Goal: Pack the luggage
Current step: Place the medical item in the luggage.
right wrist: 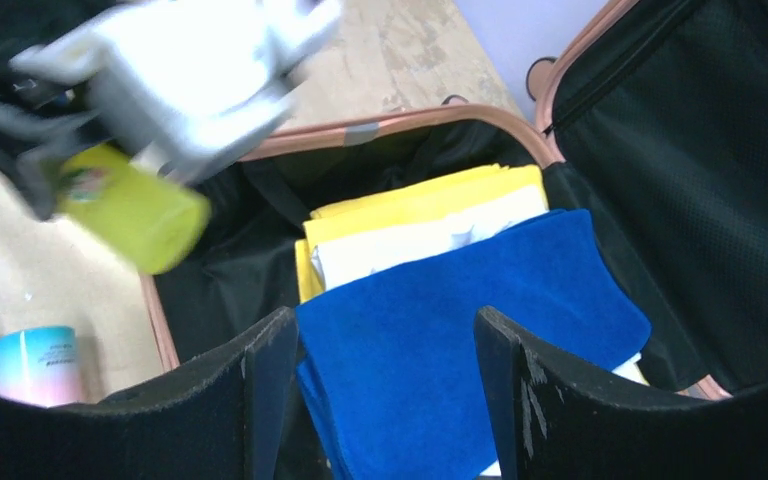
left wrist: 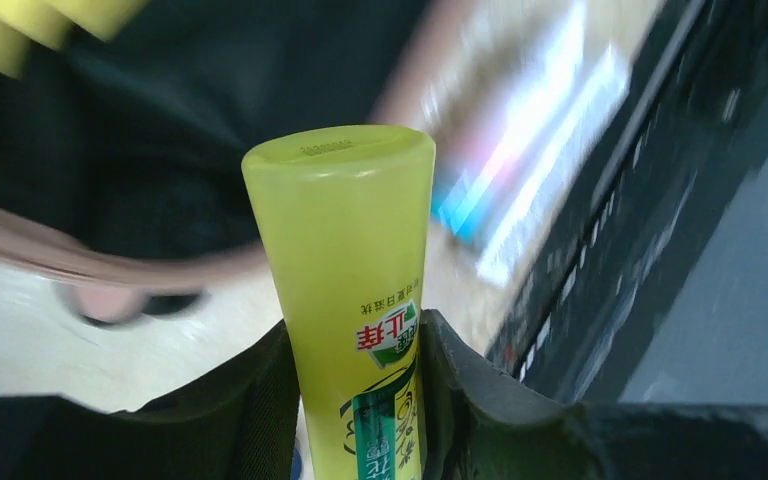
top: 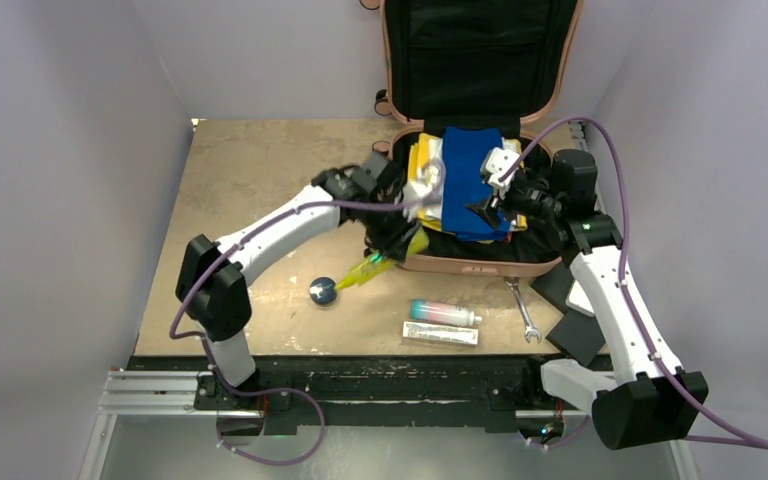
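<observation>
Left hand (left wrist: 360,400) is clamped on a yellow-green bottle (left wrist: 345,290), held tilted just in front of the lower-left corner of the luggage (top: 470,265), near the middle of my overhead frame. Right hand (right wrist: 380,400) hangs with its jaws apart and nothing between them, above the blue towel (right wrist: 440,330) that lies over yellow cloth (right wrist: 430,200) inside the luggage. I see the luggage lying open on the desk (top: 260,180) at top centre, lid upright against the back wall.

Yellow-green bottle (left wrist: 345,300): label is printed in Chinese and reads upside down in the left wrist view. Two red characters sit on a white patch near the base, with a small dark line of characters above them. The printed mark on the base is illegible.
</observation>
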Motion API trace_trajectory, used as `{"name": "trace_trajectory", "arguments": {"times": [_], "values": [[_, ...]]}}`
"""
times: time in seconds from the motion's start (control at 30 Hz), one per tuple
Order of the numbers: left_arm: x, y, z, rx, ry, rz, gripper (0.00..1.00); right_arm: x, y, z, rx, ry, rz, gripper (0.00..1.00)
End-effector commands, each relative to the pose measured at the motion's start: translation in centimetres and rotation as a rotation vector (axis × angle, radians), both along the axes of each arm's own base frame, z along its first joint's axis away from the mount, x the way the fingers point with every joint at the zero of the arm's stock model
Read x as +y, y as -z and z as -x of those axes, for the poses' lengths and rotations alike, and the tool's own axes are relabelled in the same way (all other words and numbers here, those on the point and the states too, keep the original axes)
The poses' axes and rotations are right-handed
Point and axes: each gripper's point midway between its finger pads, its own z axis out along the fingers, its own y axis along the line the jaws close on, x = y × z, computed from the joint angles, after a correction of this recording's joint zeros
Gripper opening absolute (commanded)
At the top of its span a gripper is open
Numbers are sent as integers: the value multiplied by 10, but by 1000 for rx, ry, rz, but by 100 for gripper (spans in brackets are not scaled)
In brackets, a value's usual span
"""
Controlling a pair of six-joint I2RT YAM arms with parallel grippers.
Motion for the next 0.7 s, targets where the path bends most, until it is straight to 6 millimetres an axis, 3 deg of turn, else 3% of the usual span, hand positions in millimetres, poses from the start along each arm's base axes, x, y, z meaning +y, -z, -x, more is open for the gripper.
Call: {"name": "trace_trajectory", "arguments": {"times": [0.0, 0.2, 0.37, 0.53, 0.67], "values": [[-33, -88, -119, -153, -358, 272, 0, -9, -19, -8, -61, 92, -44, 69], [-49, -101, -200, -104, -594, 387, 0, -12, -21, -8, -68, 112, -68, 69], [-48, -90, -245, -166, -783, 387, 0, -14, -20, -11, -72, 126, -77, 69], [-42, -74, -275, -128, -932, 434, 0, -15, -13, -13, -63, 135, -79, 69], [-39, -60, -286, -105, -993, 441, 0, -15, -12, -13, -69, 138, -80, 69]]}}
